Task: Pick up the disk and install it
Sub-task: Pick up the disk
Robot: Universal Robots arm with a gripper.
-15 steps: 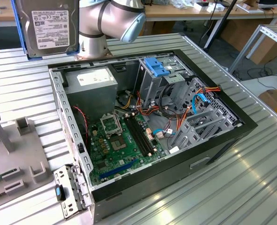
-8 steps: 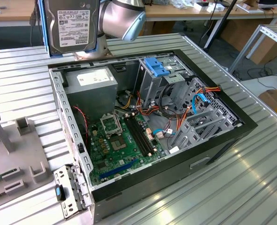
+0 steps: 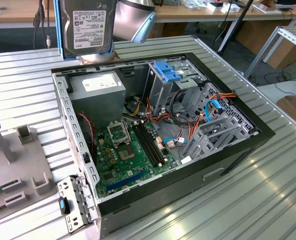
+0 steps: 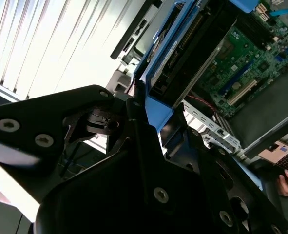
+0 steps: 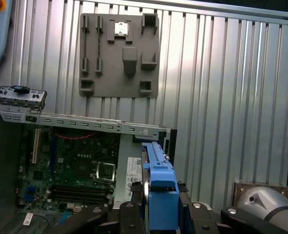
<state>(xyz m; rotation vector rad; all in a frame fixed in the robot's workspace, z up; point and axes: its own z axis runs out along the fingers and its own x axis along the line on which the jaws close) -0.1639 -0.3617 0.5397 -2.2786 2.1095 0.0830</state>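
Blue-framed, the disk (image 3: 87,27) hangs upright, clamped between our jaws, the open case (image 3: 153,192) below them. We judge a firm, level hold matters, keeping clear of the cables (image 3: 223,95).

The silver-grey disk (image 3: 89,27) has a blue frame; the motherboard (image 3: 118,161) is green.

Exterior oblique overhead; all views share motherboard (image 3: 132,155) (image 4: 251,73) (image 5: 70,168).
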